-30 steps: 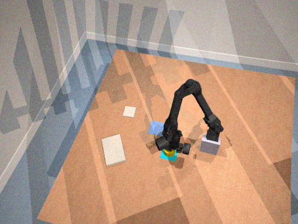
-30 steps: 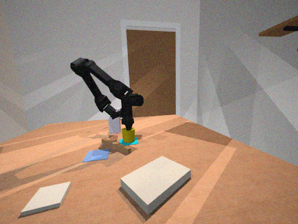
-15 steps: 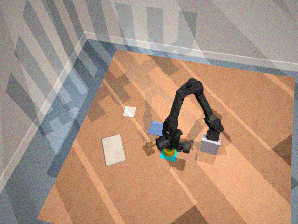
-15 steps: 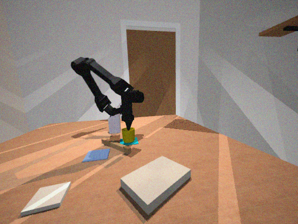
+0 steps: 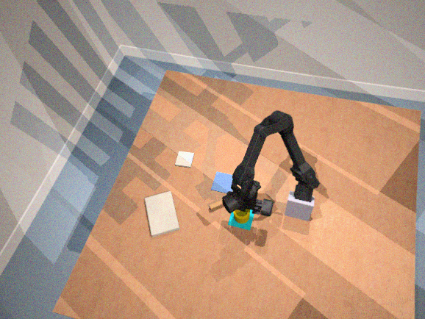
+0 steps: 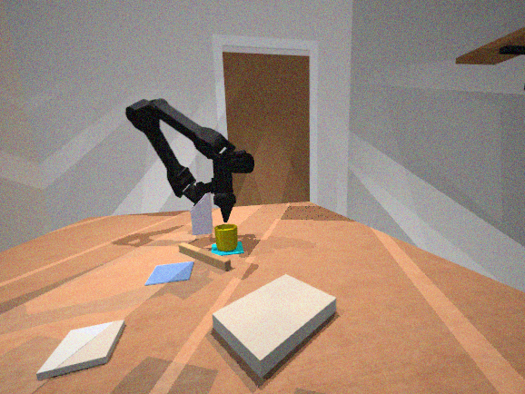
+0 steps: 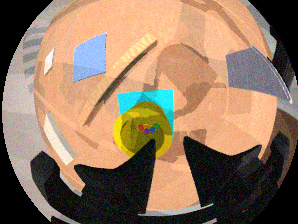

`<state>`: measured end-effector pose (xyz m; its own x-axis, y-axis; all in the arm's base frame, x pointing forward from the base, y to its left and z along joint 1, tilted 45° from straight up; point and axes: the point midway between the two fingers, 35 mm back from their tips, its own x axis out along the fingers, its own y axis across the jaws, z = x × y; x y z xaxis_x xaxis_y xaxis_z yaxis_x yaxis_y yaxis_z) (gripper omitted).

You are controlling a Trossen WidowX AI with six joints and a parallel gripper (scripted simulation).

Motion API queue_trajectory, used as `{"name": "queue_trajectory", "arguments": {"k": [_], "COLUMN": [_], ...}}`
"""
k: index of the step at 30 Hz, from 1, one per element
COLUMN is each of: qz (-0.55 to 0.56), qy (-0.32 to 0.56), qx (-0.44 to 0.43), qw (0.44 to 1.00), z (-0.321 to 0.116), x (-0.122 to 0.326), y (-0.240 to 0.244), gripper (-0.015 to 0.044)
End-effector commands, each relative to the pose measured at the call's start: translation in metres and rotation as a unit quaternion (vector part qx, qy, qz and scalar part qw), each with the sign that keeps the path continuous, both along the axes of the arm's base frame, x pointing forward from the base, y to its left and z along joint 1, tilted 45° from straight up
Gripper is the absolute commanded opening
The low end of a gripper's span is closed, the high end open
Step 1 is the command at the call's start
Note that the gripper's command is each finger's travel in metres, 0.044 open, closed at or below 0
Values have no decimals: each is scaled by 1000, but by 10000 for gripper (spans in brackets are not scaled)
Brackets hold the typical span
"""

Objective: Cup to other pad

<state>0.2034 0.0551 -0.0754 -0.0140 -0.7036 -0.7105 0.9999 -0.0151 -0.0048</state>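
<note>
The yellow cup (image 5: 242,217) (image 6: 226,238) (image 7: 131,142) stands upright on the cyan pad (image 5: 248,226) (image 6: 240,250) (image 7: 165,97). Several small coloured marbles (image 7: 147,129) lie inside it. The blue pad (image 5: 222,182) (image 6: 170,273) (image 7: 90,59) lies bare, partly hidden by the arm in the top view. My gripper (image 6: 225,220) (image 7: 169,141) is open and empty, pointing down, with its fingertips just above the cup's rim. In the wrist view the left finger overlaps the cup's near edge and the right finger is beside the cup. The fingertips are hidden in the top view.
A wooden bar (image 5: 216,206) (image 6: 204,257) (image 7: 117,74) lies between the two pads. A lilac block (image 5: 299,207) (image 6: 202,218) (image 7: 250,72) stands by the arm's base. A large cream slab (image 5: 162,214) (image 6: 274,315) and a small white slab (image 5: 184,159) (image 6: 84,347) lie farther out.
</note>
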Motion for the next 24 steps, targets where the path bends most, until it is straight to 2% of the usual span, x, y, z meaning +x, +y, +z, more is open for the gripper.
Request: {"name": "queue_trajectory", "arguments": {"k": [1, 4, 15, 24], "qz": [-3, -3, 0, -2], "qy": [-5, -5, 0, -3], "qx": [4, 4, 0, 4], "qw": [1000, 1000, 1000, 1000], "z": [5, 7, 7, 34], "x": [1, -1, -1, 0], "y": [6, 7, 7, 34], "gripper": [147, 147, 435, 440]}}
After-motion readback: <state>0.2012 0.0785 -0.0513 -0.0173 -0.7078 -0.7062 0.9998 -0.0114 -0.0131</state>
